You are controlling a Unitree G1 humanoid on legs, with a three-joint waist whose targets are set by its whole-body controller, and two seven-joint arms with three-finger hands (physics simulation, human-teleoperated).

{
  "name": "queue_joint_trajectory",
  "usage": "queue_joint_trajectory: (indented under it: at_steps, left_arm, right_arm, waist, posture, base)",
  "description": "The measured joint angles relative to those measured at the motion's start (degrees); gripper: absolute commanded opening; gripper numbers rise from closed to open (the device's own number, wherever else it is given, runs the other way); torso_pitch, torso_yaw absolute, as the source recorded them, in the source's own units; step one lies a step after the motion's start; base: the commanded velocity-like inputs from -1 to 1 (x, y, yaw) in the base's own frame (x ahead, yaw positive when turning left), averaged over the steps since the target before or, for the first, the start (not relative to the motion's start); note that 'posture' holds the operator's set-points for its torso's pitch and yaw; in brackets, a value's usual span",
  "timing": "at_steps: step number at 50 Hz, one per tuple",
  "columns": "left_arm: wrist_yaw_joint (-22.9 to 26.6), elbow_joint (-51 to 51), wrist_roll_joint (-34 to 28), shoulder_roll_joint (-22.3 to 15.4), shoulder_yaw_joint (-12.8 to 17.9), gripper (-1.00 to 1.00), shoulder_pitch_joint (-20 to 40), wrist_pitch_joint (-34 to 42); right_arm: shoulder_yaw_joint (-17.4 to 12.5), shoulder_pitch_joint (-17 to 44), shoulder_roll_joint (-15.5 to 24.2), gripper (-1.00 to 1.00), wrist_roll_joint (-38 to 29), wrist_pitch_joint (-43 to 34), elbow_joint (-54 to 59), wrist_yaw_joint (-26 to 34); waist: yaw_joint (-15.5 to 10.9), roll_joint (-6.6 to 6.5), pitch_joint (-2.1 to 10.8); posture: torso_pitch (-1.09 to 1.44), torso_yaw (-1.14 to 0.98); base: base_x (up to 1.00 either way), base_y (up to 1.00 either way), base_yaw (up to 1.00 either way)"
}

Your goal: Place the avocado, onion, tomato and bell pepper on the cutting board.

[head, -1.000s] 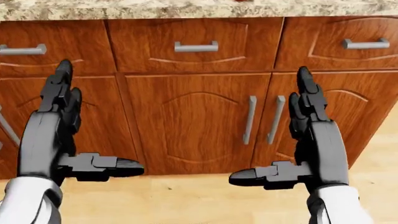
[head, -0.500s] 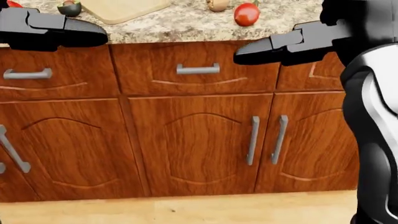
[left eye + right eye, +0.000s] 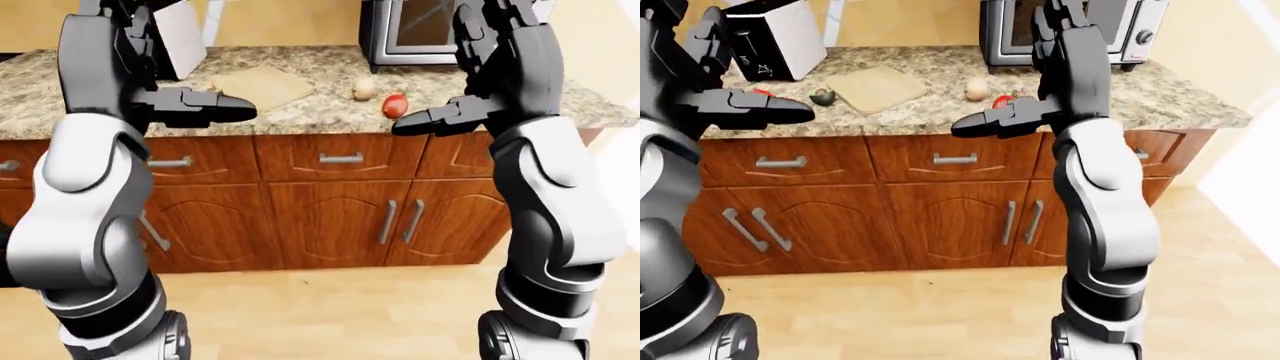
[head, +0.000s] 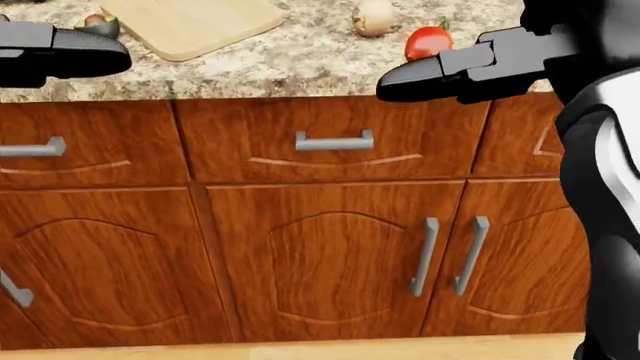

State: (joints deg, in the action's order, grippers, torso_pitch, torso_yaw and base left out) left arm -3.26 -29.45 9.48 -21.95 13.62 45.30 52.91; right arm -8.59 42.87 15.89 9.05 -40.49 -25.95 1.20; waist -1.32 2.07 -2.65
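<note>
Step, by my reading: approach, nothing picked yet. Left hand (image 3: 120,67) and right hand (image 3: 500,67) raised, fingers held together, empty. Cutting board (image 4: 190,24) pale, bare, on granite surface (image 4: 300,64). Onion (image 4: 374,16), red tomato (image 4: 428,41) right of board; dark avocado (image 3: 822,97) left. Bell pepper unclear. Next: reach for tomato.

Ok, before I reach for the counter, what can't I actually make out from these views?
- Bell pepper: only a red sliver in the right-eye view, behind the left hand.
- Avocado: half covered by the left hand in the head view.
- Tomato: mostly behind the right hand in the right-eye view.
- Cutting board: cut off by the head view's top edge.
</note>
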Motion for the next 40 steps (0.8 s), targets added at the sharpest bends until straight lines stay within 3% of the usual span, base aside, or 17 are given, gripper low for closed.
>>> queue_joint_trajectory:
  at_steps: [1, 2, 4, 7, 10, 13, 16, 17, 19, 22, 26, 30, 31, 33, 34, 37, 40]
  left_arm:
    - [-0.1, 0.0, 0.2, 0.1, 0.1, 1.0, -0.1, 0.2]
    - [-0.1, 0.0, 0.5, 0.4, -0.1, 1.0, -0.5, 0.5]
    - [-0.2, 0.3, 1.2, 0.6, -1.0, 1.0, -0.7, 1.6]
    - [-0.2, 0.9, 1.7, 0.3, -1.4, 1.0, -0.3, 1.6]
    - [-0.6, -0.2, 1.6, 0.2, -1.0, 1.0, 0.2, 0.7]
    - [-0.7, -1.6, 1.6, 0.0, -0.6, 1.0, 0.0, 0.4]
    - [-0.9, -1.8, 1.9, -0.4, -0.2, 1.0, 0.1, 1.1]
    - [-1.1, -1.7, 1.9, -0.5, 0.2, 1.0, -0.4, 1.2]
    - [-1.4, -1.3, 1.7, -0.5, 0.8, 1.0, -1.4, 1.9]
    - [-1.8, -1.2, 1.6, -0.7, 0.8, 1.0, -0.9, 2.3]
    - [-1.8, -1.6, 1.8, -0.4, 0.1, 1.0, -0.7, 0.8]
    - [-1.9, -0.2, 1.5, 0.0, -0.1, 1.0, -1.7, 1.3]
    - [-2.0, -0.3, 1.5, 0.4, -0.2, 1.0, -1.7, 1.4]
    - [-1.8, -0.5, 1.6, 0.9, -1.2, 1.0, -1.9, 1.6]
    - [-1.6, -0.6, 1.7, 0.9, -1.6, 1.0, -1.7, 1.7]
    - [-1.1, -1.5, 2.0, 0.8, -1.9, 1.0, -0.9, 1.4]
    - [-1.1, -1.8, 1.6, 0.4, -1.2, 1.0, -0.3, 0.7]
  right_arm:
    - [0.0, -0.2, 0.0, 1.0, -0.1, 0.0, 0.0, 0.0]
    - [-0.2, -0.6, -0.2, 1.0, -0.1, -0.1, 0.1, -0.1]
    - [-0.5, -1.4, -0.1, 1.0, -0.6, -0.6, 1.3, -0.2]
    - [-0.8, -0.5, 0.0, 1.0, -0.8, -1.4, 2.0, -0.1]
    - [-0.9, -0.4, -0.1, 1.0, -0.7, -0.1, 0.1, -0.1]
    - [-1.0, -1.2, -0.2, 1.0, -0.6, 0.7, -1.1, -0.2]
    - [-1.0, -1.4, -0.4, 1.0, -0.5, 0.2, -1.4, -0.4]
    - [-0.5, -1.8, -0.9, 1.0, -0.4, 0.0, -1.4, -0.4]
    - [0.6, -2.1, -1.0, 1.0, 0.0, -0.7, -1.2, -0.1]
    - [0.6, -1.8, -0.7, 1.0, 0.0, -1.2, -1.6, 0.1]
    - [-0.1, -1.0, -0.7, 1.0, -0.6, -0.1, -1.9, -0.3]
    - [0.6, -1.7, -0.9, 1.0, -0.7, -0.3, -1.4, 0.1]
    - [0.5, -2.1, -0.7, 1.0, -0.6, -0.4, -1.6, 0.2]
    - [-0.4, -3.0, -0.6, 1.0, -0.8, -0.8, -1.9, 0.2]
    - [-0.9, -3.3, -0.6, 1.0, -0.9, -1.0, -1.8, 0.0]
    - [-1.5, -3.2, -0.4, 1.0, -1.3, -1.2, -1.8, -0.5]
    - [-1.3, -2.4, -0.4, 1.0, -1.1, -0.5, -2.8, -0.6]
  waist:
    - [0.3, 0.43, -0.04]
    - [0.8, -0.32, -0.67]
    - [1.3, 0.2, -1.33]
    - [1.4, 0.4, -0.33]
    - [1.6, -1.32, 0.15]
    - [2.3, -3.75, -0.14]
    - [2.3, -6.43, 0.4]
    - [1.8, -5.74, 0.0]
    - [1.3, -5.86, -0.61]
    - [1.4, -5.08, -0.35]
    - [1.4, -3.13, -1.44]
    - [0.7, 0.15, 0.05]
    - [0.7, 0.14, -0.07]
    - [1.4, -1.3, -0.78]
    - [1.7, -1.14, -0.8]
    - [2.0, -0.88, 0.33]
    - [1.9, -2.55, 0.23]
  posture:
    - [0.0, 0.0]
    - [0.0, 0.0]
    - [0.0, 0.0]
    - [0.0, 0.0]
    - [0.0, 0.0]
    - [0.0, 0.0]
    - [0.0, 0.0]
    - [0.0, 0.0]
    - [0.0, 0.0]
    - [0.0, 0.0]
    - [0.0, 0.0]
    - [0.0, 0.0]
    - [0.0, 0.0]
    - [0.0, 0.0]
    - [0.0, 0.0]
    - [0.0, 0.0]
    - [0.0, 0.0]
  base:
    - [0.22, 0.09, 0.0]
    - [0.23, 0.12, 0.0]
    - [0.23, 0.2, 0.0]
    - [0.22, 0.21, 0.0]
    - [0.23, 0.15, 0.0]
    - [0.23, 0.15, 0.0]
    - [0.23, 0.15, 0.0]
    - [0.23, 0.16, 0.0]
    - [0.23, 0.15, 0.0]
    - [0.04, 0.04, 0.0]
    - [0.0, 0.02, 0.0]
    - [0.04, 0.1, 0.0]
    - [0.13, 0.11, 0.0]
    - [0.13, 0.11, 0.0]
    - [0.13, 0.12, 0.0]
    - [0.14, 0.11, 0.0]
    - [0.11, 0.07, 0.0]
